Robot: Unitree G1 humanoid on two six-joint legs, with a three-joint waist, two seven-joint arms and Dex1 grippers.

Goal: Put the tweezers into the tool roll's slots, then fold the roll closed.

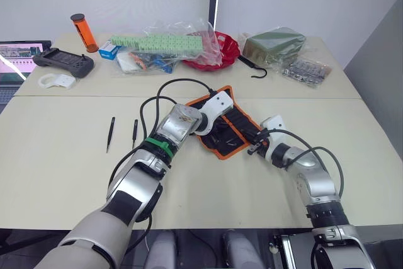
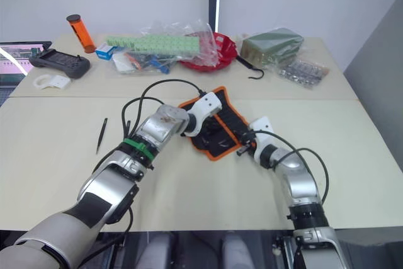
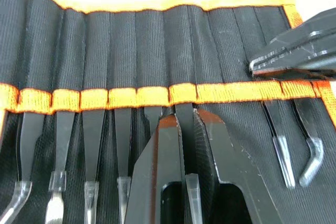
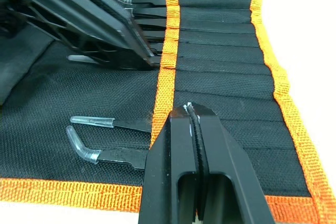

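Observation:
The tool roll [image 1: 234,120] lies open in the middle of the near table, black with orange binding. Several tweezers [image 3: 63,139] sit in its slots [image 3: 123,45], their clear-capped tips sticking out below the orange band. My left gripper [image 3: 185,121] rests on the roll, shut on one tweezer [image 3: 192,195] whose end is in a middle slot. My right gripper [image 4: 190,109] is shut, its tip pressing on the orange band near the roll's right end, beside two more slotted tweezers [image 4: 113,123]. Two loose tweezers [image 1: 110,133] [image 1: 134,129] lie on the table to the left.
The far table holds an orange tube [image 1: 82,32], a handheld controller [image 1: 63,62], a laptop [image 1: 17,60], a plastic bag of green parts [image 1: 165,45], a red bowl [image 1: 220,51], an olive-green bag [image 1: 274,45] and a black hook [image 1: 254,68].

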